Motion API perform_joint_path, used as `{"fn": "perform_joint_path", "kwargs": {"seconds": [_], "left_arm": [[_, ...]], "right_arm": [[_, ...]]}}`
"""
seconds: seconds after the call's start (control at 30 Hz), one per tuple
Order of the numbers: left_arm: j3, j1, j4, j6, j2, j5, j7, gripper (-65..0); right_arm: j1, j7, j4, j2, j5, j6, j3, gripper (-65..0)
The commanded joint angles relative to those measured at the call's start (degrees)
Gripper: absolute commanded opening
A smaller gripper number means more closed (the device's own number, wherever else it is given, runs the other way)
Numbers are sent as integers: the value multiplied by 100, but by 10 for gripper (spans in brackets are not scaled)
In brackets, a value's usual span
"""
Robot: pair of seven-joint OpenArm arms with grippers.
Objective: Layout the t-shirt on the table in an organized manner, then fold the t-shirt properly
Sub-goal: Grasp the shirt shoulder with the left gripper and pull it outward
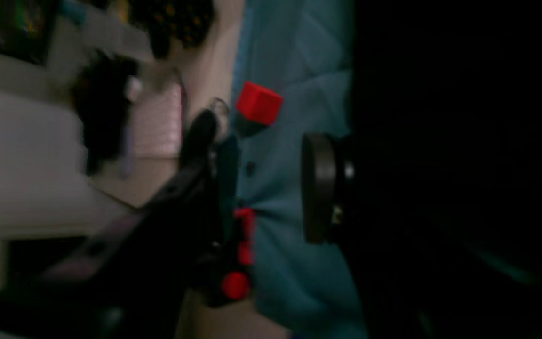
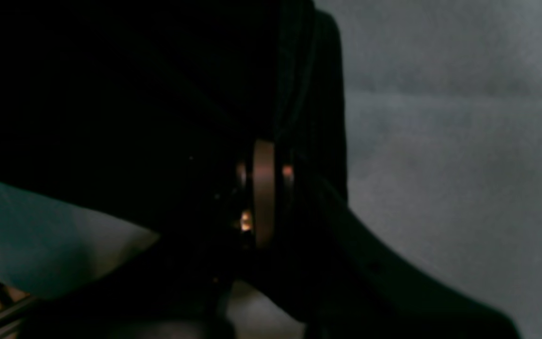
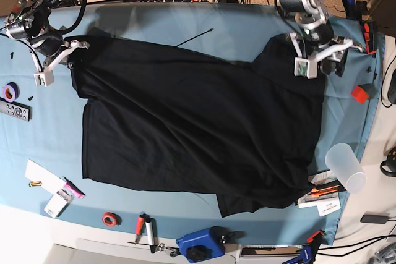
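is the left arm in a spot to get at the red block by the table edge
Probably yes. The left end effector hovers over the t-shirt corner, and the red block sits just beyond on bare blue table, with nothing between them. Its jaws look parted.

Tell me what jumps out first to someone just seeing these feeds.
The black t-shirt dominates, spread over the middle of the blue table with its lower right corner bunched and folded over. The right tool pinches the shirt's upper corner on the base view's left, while the left tool sits at the opposite upper corner. A bright red cube near the table's right edge stands out too.
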Motion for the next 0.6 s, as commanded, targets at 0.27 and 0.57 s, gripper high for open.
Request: {"fn": "perform_joint_path", "kwargs": {"seconds": [0.27, 0.57], "left_arm": [[-1980, -527, 219, -317, 986, -2618, -389, -442], [-5077, -188, 444, -2752, 1410, -7005, -673, -442]], "right_arm": [[28, 31, 81, 98, 63, 20, 24, -650], [31, 42, 79, 96, 63, 22, 24, -650]]}}
